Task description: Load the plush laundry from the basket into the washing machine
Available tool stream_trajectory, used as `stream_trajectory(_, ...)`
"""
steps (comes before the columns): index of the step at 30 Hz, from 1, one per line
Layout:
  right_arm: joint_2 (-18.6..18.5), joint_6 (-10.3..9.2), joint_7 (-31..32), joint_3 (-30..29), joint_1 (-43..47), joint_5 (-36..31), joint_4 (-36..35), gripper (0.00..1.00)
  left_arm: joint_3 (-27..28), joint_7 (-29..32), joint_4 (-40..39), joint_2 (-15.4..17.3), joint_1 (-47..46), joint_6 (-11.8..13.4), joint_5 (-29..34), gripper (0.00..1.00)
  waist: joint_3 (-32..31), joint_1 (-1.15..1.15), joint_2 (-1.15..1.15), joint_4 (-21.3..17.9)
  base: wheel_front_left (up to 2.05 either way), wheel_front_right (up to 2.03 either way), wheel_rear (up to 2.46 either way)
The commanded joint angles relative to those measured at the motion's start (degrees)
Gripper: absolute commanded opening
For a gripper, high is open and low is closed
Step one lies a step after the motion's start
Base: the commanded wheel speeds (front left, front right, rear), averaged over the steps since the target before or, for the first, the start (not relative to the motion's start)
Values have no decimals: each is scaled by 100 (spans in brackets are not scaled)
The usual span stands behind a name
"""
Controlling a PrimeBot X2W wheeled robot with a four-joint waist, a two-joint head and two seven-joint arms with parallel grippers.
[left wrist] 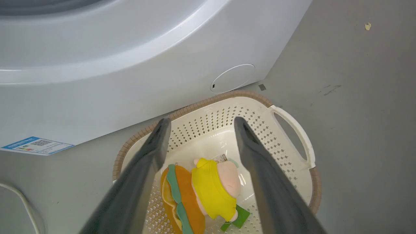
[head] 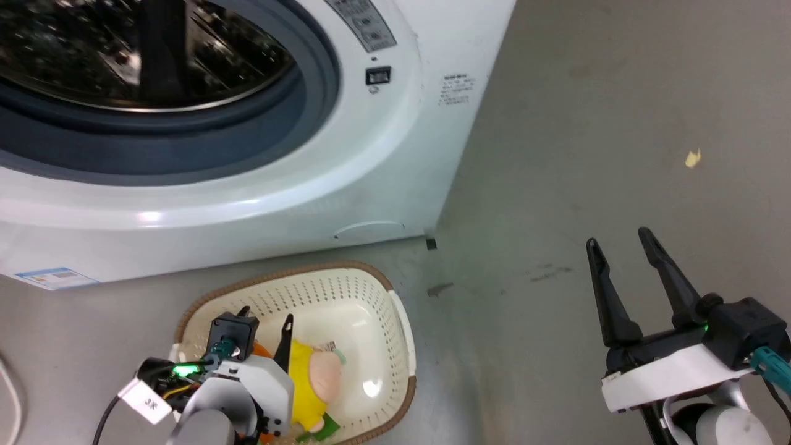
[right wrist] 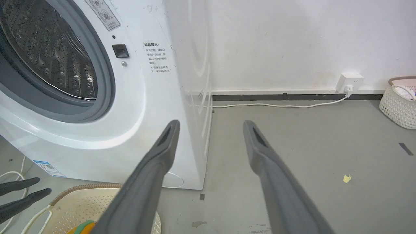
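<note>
The plush laundry (head: 312,380) lies in the cream basket (head: 377,309) on the floor, yellow body and peach head up, orange and green parts to its left (left wrist: 187,198). My left gripper (head: 266,318) hangs open just above the basket, its two fingers spread on either side of the toy (left wrist: 200,122) without touching it. The washing machine (head: 371,179) stands right behind the basket, its grey-gasketed opening and steel drum (right wrist: 48,55) exposed. My right gripper (head: 621,241) is open and holds nothing, over bare floor to the right (right wrist: 211,125).
Grey floor (head: 587,123) stretches right of the washer, with a small yellow scrap (head: 693,159). A white cable (right wrist: 276,105) runs along the wall to a socket (right wrist: 350,82). Another pale basket (right wrist: 398,104) stands at the far right wall.
</note>
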Motion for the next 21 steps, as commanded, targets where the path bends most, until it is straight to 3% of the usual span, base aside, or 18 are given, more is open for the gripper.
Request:
stream_trajectory(1, 1, 2, -65, 20, -123, 86, -66, 100, -68, -1, 203, 95, -190, -29, 3, 100, 181, -1, 0, -111, 0, 0, 0)
stream_trajectory(21, 1, 2, -303, 192, -477, 529, -308, 100, -590, 247, 1628, 649, -1169, -134, 71, 100, 1279, -1, 0, -590, 0, 0, 0)
